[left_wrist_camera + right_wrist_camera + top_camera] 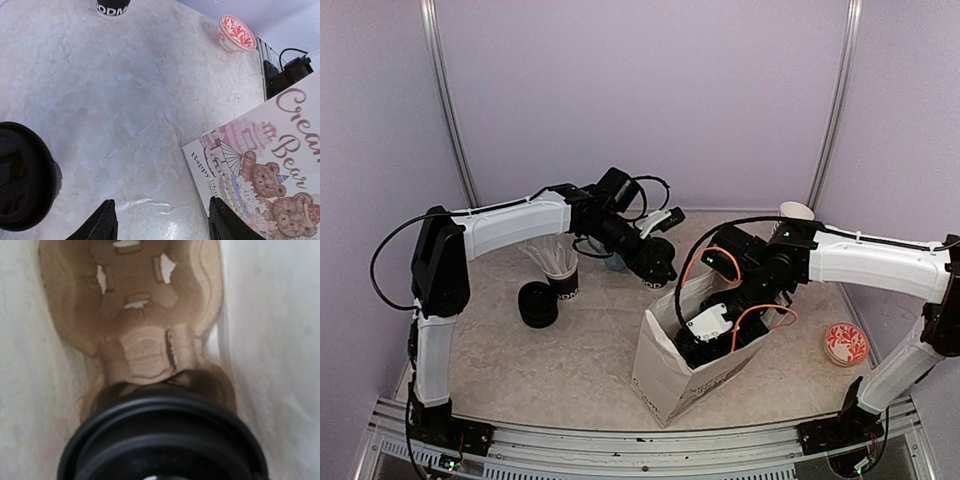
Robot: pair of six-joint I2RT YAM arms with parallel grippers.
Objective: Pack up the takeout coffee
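- The pale, mottled counter [520,370] carries everything we see.
- A white paper bag [660,385] stands open near the front, right of centre. Its side shows teddy bears, a tiered cake and the words "Happy" and "Bear". A word above "Bear" starts "Crea" and is cut off by the edge of the left wrist view.
- A brown moulded cup carrier [145,305] lies at the bottom of the bag, and the bag walls crowd it on both sides. Its far socket is vacant.
- One takeout cup [160,440] is inside the bag, over the near end of the carrier. Its round black lid fills the lower part of the right wrist view.
- The right fingers [695,348] reach into the bag mouth. They do not show around the lid, so we cannot tell whether they grip that cup.
- The second takeout cup [538,303], with its lid on, stands on the counter left of the bag.
- The left fingers [105,222] are spread apart over bare counter with nothing between them. That lidded cup is off to one side of them.
- A black cup with white sticks [560,270] stands well to the left of the lidded cup. We read "ODM" near its base.
- A red-and-white patterned bowl [846,343] sits at the right edge.
- A pale paper cup [796,211] peeks out behind the right arm.
- A light blue object [613,262] is mostly hidden under the left arm.
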